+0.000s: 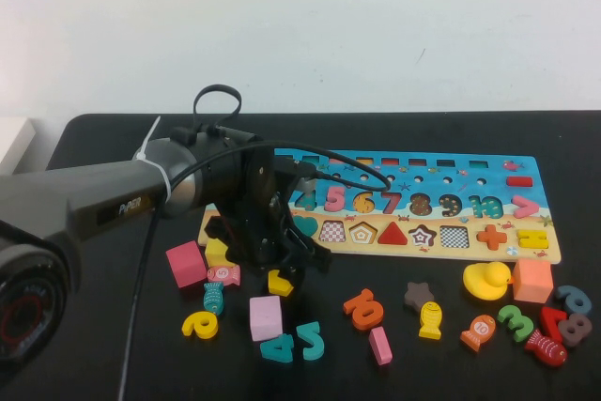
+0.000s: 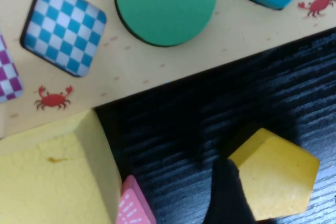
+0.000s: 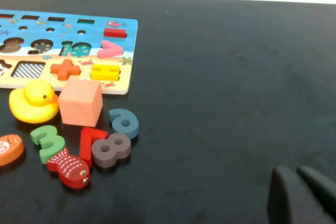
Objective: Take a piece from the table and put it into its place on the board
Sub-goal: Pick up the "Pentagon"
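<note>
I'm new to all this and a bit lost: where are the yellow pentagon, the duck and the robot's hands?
Pentagon (image 2: 275, 179): left wrist view, its flat top.
Duck (image 1: 486, 280): high view, its body.
Left hand (image 1: 280, 274): high view, over the pentagon, between the fingertips.
Right hand (image 3: 303, 195): right wrist view, between the fingertips, over bare table.

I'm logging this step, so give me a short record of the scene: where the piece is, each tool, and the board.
piece: yellow pentagon on the black table, just off the board's near edge
left tool: low over the pentagon, one finger touching it
right tool: low over bare table, away from the pieces
board: pentagon slot unfilled
</note>
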You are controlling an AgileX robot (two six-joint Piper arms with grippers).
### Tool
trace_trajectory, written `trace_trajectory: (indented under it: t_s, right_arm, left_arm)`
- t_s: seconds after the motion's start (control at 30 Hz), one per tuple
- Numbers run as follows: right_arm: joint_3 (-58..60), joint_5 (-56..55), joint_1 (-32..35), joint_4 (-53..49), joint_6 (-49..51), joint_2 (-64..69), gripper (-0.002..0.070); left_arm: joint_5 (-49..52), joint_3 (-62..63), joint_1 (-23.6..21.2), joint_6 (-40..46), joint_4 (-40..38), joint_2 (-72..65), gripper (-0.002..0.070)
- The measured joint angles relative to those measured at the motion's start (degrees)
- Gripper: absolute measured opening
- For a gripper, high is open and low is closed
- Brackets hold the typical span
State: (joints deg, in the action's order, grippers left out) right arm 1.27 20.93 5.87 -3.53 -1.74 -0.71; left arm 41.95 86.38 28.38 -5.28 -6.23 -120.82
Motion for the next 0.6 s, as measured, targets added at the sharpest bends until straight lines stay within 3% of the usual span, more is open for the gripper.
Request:
trace_trajectory:
  t_s: [0.6]
  right_arm:
    - [0.00,0.00,0.00,0.00,0.00,0.00,0.0019]
  left_arm:
    - [-1.41,0.00,0.00,0.77,0.47,-1.69,0.0363]
